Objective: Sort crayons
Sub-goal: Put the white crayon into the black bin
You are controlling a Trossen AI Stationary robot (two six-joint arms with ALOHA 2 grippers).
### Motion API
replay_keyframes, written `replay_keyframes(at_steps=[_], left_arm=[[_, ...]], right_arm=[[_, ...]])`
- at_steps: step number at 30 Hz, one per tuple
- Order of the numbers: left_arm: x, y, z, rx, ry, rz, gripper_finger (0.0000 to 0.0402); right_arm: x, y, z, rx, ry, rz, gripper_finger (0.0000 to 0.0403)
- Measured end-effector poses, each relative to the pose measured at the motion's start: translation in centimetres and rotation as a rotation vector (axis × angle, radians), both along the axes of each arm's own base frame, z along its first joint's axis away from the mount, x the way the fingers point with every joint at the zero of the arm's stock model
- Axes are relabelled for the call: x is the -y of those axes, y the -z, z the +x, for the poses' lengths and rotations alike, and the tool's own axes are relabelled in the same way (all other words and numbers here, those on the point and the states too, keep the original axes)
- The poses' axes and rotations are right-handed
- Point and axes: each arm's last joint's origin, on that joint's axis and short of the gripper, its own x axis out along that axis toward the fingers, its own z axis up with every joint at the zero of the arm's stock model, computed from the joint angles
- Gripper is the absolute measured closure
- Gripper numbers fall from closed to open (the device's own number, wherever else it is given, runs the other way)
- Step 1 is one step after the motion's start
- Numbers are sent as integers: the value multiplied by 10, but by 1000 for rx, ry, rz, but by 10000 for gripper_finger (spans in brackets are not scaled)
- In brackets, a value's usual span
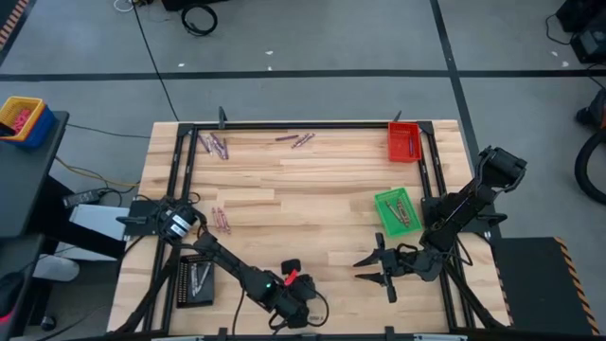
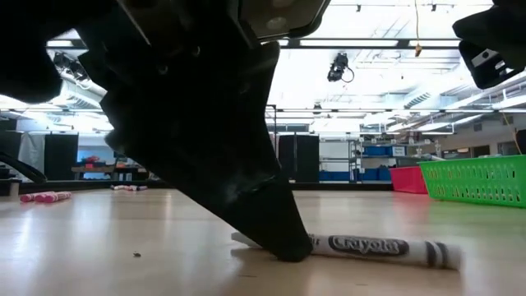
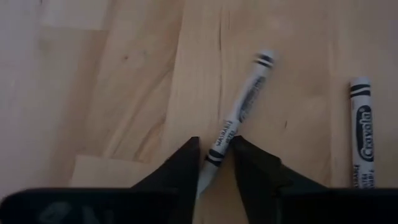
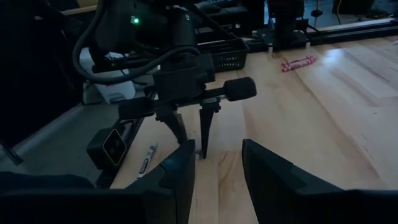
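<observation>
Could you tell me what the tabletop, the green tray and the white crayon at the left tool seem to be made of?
Tabletop: likely wood, matte, with visible grain and plank seams. Green tray: probably plastic, with a moulded lattice wall. White crayon: presumably wax under a printed paper wrapper.

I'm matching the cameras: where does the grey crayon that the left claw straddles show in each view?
High view: not discernible, hidden under the left claw, bottom centre.
Low view: the grey crayon lies flat, right of centre, a dark finger at its left end.
Left wrist view: centre, slanting out from between the fingers.
Right wrist view: just below centre, partly hidden, between the left claw's fingertips.
Shared landmark: the left claw.
</observation>
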Motion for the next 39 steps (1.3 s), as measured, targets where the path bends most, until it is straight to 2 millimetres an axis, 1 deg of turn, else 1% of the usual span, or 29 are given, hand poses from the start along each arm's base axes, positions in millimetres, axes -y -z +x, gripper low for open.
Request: replay_keyframes(at_steps=[4, 7, 10, 12, 14, 17, 19, 21, 23, 27, 30, 33, 36, 39], left_arm=[[-1, 1, 0, -23, 35, 6, 355], [-1, 2, -1, -43, 50, -17, 376], [-1, 1, -1, -47, 50, -24, 376], [-1, -3, -2, -47, 45, -34, 370], [-2, -9, -4, -57, 33, -49, 368], [-6, -22, -15, -122, 16, -50, 367], [-8, -33, -27, -179, -8, -50, 367], [-10, -49, -41, -229, -57, -54, 367], [-13, -64, -58, -312, -129, -58, 367], [-17, -87, -97, -487, -340, -49, 366], [-16, -109, -127, -557, -517, -58, 366], [-12, -125, -154, -620, -701, -81, 366], [-5, -137, -182, -637, -885, -78, 366], [6, -137, -201, -592, -1024, -91, 366]], right_arm=[[0, 0, 0, 0, 1, 0, 266], [0, 0, 0, 0, 1, 0, 266], [0, 0, 0, 0, 2, 0, 266], [0, 0, 0, 0, 2, 0, 266], [0, 0, 0, -1, 2, -1, 266], [0, 0, 0, -1, 2, -1, 266], [0, 0, 0, -3, 2, 2, 266], [0, 1, 0, -11, 4, 6, 266], [0, 2, -1, -16, 2, 9, 266], [-2, 2, -3, -18, -6, 11, 266], [-2, 2, -3, -19, -5, 18, 266], [-2, 2, -3, -20, -5, 18, 266], [-2, 2, -3, -21, -3, 27, 266], [-2, 2, -3, -21, -2, 33, 266]])
